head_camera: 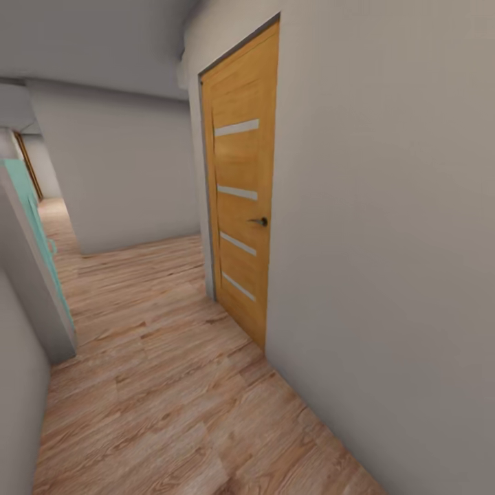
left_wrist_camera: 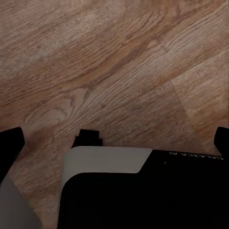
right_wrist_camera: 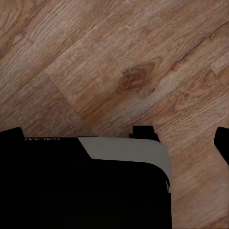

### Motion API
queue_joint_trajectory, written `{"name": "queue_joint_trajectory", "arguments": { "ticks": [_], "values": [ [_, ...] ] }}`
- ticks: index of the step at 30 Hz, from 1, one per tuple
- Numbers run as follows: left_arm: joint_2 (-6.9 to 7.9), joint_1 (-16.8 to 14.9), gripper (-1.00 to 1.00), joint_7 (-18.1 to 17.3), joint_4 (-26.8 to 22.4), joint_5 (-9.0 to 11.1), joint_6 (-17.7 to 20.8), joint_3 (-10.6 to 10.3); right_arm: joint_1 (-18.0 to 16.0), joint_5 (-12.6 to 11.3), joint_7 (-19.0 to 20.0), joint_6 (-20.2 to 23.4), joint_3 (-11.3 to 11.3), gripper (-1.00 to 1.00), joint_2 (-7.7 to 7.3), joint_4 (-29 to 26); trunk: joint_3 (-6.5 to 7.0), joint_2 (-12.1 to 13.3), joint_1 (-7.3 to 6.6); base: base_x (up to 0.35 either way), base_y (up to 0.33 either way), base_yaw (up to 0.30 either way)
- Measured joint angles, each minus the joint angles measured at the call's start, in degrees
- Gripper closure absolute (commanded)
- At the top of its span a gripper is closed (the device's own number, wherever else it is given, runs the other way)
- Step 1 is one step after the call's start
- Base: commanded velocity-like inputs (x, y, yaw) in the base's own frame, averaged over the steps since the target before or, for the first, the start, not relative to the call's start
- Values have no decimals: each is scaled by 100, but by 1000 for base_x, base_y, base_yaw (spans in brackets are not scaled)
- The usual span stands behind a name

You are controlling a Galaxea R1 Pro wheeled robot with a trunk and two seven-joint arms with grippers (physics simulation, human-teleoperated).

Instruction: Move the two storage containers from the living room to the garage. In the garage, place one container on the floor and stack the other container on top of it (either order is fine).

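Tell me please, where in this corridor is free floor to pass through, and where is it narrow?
Bare wood floor runs between the grey wall with the orange door and the grey pillar opposite. It widens behind the pillar, before the far wall. Tightest is the far passage by the teal panel.

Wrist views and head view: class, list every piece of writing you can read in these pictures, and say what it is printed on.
"GALAXEA AI", small pale print seen upside down, on the robot's dark base in the left wrist view.
"GALAX...", the same kind of print, cut short and blurred, on the dark base in the right wrist view; only part reads.
The wooden door, the walls and the plank floor in the head view bear no writing.
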Motion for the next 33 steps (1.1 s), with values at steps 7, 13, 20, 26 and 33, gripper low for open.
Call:
{"name": "queue_joint_trajectory", "arguments": {
  "ticks": [7, 13, 20, 26, 33],
  "values": [
    [0, -2, -100, 0, 0, 0, 2, 0, 0, 7, 0, 7, 4, -100, 0, 0, 0, 0, 0, 322, 0, 268],
    [0, -4, -100, 0, 0, 0, 2, 0, 0, 9, 0, 8, 8, -100, 0, 0, 0, 0, 0, 322, 0, 270],
    [0, -2, -100, 0, 0, 0, 2, 0, 0, 9, 0, 9, 9, -100, 0, 0, 0, 0, 0, 322, 0, 270],
    [0, -2, -100, 0, 0, 4, 1, 6, 0, 19, 7, 8, 8, -100, 0, 0, 0, 0, 0, 322, 0, 140],
    [0, -3, -100, -2, 6, 19, 6, 10, 85, 42, 13, 4, 10, -100, 0, 0, 0, 0, 0, 322, 0, 12]
  ]
}}
